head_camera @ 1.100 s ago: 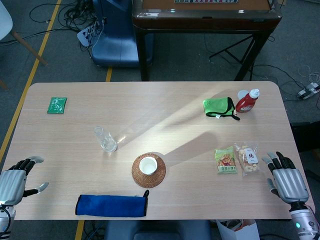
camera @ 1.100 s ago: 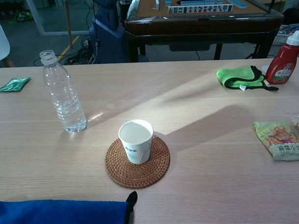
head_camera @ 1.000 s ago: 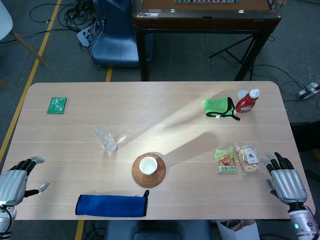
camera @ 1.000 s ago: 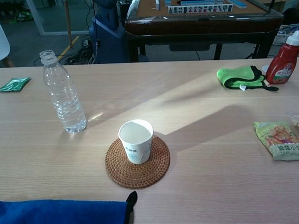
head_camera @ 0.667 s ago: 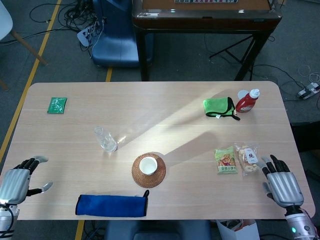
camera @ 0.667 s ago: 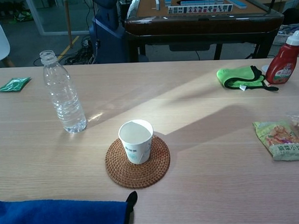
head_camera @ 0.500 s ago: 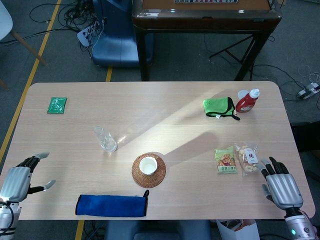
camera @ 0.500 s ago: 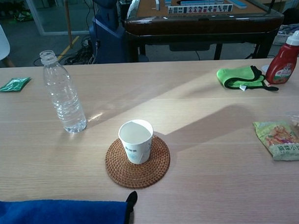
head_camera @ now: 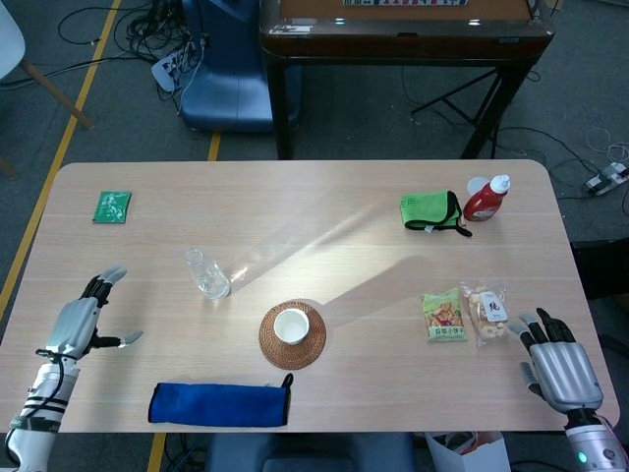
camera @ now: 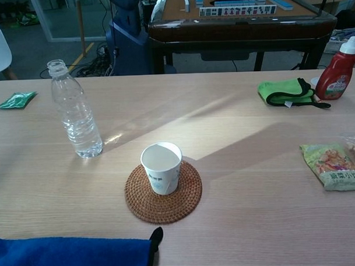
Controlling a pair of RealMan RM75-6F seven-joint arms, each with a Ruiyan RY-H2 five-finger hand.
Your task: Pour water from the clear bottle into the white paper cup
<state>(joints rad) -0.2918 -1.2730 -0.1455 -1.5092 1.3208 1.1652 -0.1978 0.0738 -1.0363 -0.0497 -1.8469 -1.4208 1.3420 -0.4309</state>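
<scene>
The clear bottle [head_camera: 206,275] [camera: 75,111] stands upright and uncapped on the table, left of centre. The white paper cup [head_camera: 291,325] [camera: 162,167] sits on a round woven coaster [head_camera: 293,335] [camera: 163,192] near the front middle. My left hand [head_camera: 81,321] hovers over the table's front left, well left of the bottle, fingers spread and holding nothing. My right hand [head_camera: 560,365] is at the front right corner, fingers apart and empty. Neither hand shows in the chest view.
A folded blue cloth [head_camera: 219,404] [camera: 71,257] lies at the front edge. Snack packets [head_camera: 464,313] [camera: 334,165] lie at the right. A green cloth [head_camera: 430,211] and red sauce bottle [head_camera: 486,198] stand at the far right. A green sachet [head_camera: 111,206] is far left.
My left hand has come down from the front left corner and moved inward over the table toward the bottle. The right hand has barely moved. Bottle and cup have not moved.
</scene>
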